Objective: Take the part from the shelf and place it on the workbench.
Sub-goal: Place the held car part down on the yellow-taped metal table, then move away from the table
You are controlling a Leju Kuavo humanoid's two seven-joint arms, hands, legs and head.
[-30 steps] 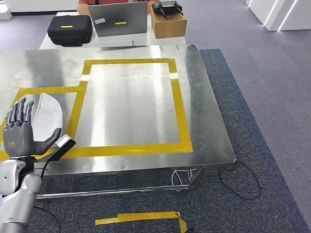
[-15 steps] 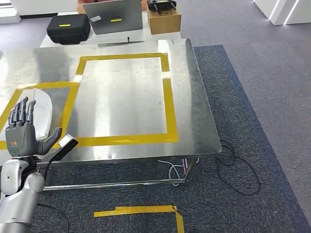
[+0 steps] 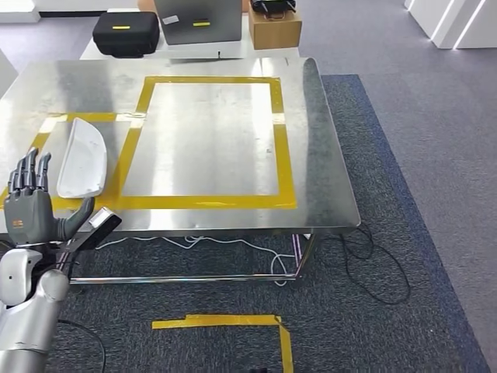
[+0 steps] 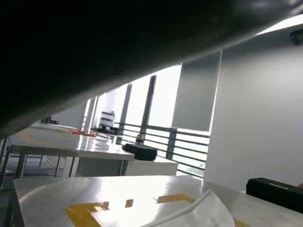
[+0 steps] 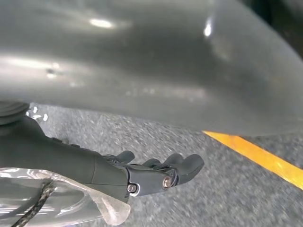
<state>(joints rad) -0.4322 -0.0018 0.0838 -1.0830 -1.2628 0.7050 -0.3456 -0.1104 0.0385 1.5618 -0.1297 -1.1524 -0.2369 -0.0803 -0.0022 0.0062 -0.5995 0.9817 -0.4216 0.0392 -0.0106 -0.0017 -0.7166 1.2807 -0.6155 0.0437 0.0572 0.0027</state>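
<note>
A white curved part lies flat on the steel workbench, inside the smaller yellow-taped area at its left end. My left hand is raised in front of the bench's near left edge, palm side away, fingers straight and apart, holding nothing. It is near the part without touching it. In the left wrist view, the part shows low over the shiny bench top. My right hand hangs over grey carpet, fingers loosely stretched, with nothing in it.
A large yellow-taped square marks the bench's middle. Behind the bench, a white table carries a black case, a laptop and a cardboard box. Cables trail on the carpet under the bench's right end. Yellow tape marks the floor.
The whole picture has shifted, so the camera moved; the bench now sits farther off. The part stays on the bench and my left hand stays raised with nothing in it.
</note>
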